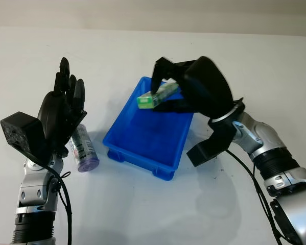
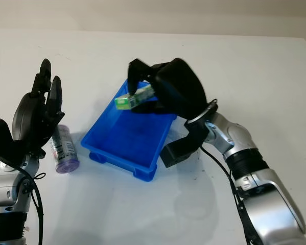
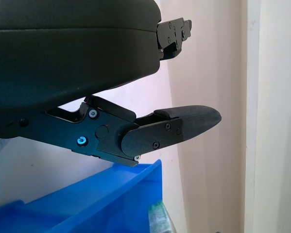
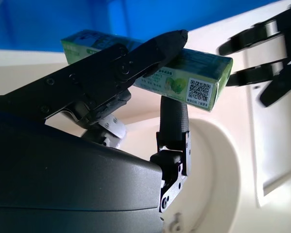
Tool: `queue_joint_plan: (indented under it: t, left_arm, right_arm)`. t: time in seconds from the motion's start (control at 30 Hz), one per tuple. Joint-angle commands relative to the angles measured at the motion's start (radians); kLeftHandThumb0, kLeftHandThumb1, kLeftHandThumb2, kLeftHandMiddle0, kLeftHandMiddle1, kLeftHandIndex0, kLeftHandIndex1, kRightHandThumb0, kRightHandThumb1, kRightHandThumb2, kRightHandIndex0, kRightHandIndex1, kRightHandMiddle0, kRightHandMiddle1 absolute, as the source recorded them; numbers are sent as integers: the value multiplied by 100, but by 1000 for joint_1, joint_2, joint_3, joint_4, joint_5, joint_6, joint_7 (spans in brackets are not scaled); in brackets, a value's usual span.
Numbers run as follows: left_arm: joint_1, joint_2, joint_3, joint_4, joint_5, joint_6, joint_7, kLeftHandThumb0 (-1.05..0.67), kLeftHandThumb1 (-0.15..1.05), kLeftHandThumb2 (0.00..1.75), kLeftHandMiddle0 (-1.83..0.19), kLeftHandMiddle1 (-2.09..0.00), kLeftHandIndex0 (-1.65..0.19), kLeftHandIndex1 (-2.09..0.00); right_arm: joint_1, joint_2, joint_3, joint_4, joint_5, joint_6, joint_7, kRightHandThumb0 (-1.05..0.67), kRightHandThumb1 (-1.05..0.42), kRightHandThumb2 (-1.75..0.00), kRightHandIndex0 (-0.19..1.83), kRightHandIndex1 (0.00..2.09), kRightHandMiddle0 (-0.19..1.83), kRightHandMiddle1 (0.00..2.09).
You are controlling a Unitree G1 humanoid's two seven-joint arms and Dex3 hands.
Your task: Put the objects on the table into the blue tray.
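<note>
Above blue tray (image 1: pixel 123 139): green box (image 1: pixel 156 95) in right robot hand (image 1: pixel 186 87).

Bare table (image 1: pixel 142 204) surrounds blue tray (image 1: pixel 142 153) and bottle (image 1: pixel 82 148).

purple bottle (image 1: pixel 83 147) — half behind left hand (image 1: pixel 61 115)

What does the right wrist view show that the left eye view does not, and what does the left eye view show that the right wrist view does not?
Right wrist view alone: the QR code printed on the green box.

Left eye view alone: the purple bottle lying on the white table beside the blue tray, under the open left robot hand.

Both: the right robot hand gripping the green box over the tray.
</note>
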Motion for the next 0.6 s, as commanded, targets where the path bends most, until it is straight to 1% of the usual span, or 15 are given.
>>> queue_joint_plan:
  t: [0.0,0.03,0.07,0.13,0.17,0.2,0.23,0.3,0.47,0.53,0.57]
  left_arm:
    - [11,-6,-4,-23,4,-4,6,-64,105,62,19,-1,19,0]
    - [12,-8,-4,-23,6,-5,8,-64,105,63,19,-1,19,0]
    - [12,-9,-4,-21,8,-9,9,-64,105,63,19,-1,19,0]
    - [13,-10,-6,-17,13,-18,8,-64,105,64,19,-1,19,0]
    - [14,-10,-7,-15,16,-21,9,-65,105,64,19,-1,19,0]
    - [14,-10,-7,-14,17,-24,8,-65,105,64,19,-1,19,0]
    - [14,-11,-6,-12,18,-25,8,-65,105,64,19,-2,19,0]
    - [13,-13,-6,-7,18,-28,7,-65,105,64,19,-2,19,0]
    - [14,-21,-8,-8,26,-24,15,-66,105,64,19,-3,19,-1]
    - [14,-23,-7,-6,24,-25,16,-66,105,63,19,-3,19,-1]
    - [13,-23,-7,-4,22,-27,14,-65,105,64,19,-3,19,-1]
  right_arm:
    - [-29,-17,17,18,1,-30,13,-59,-105,-24,35,201,11,194]
    - [-32,-30,23,20,16,-40,58,-62,-105,-28,17,178,-3,171]
    - [-32,-46,27,13,28,-40,111,-69,-105,-36,2,128,-12,122]
    - [-20,-72,21,-25,57,-17,226,-79,-105,-49,-9,44,-16,46]
    - [-10,-82,14,-54,69,5,275,-82,-105,-53,-14,26,-18,27]
    - [0,-92,7,-85,71,29,308,-84,-105,-56,-16,13,-18,14]
    - [10,-100,0,-111,75,47,332,-85,-105,-61,-18,5,-19,6]
    - [26,-106,-17,-137,101,60,354,-85,-105,-65,-19,1,-19,1]
    - [71,-105,-88,-173,179,82,334,-82,-105,-59,-19,0,-19,0]
    - [96,-89,-141,-174,293,99,369,-81,-105,-58,-19,0,-19,0]
    - [107,-72,-169,-162,401,105,423,-81,-105,-57,-19,0,-19,0]
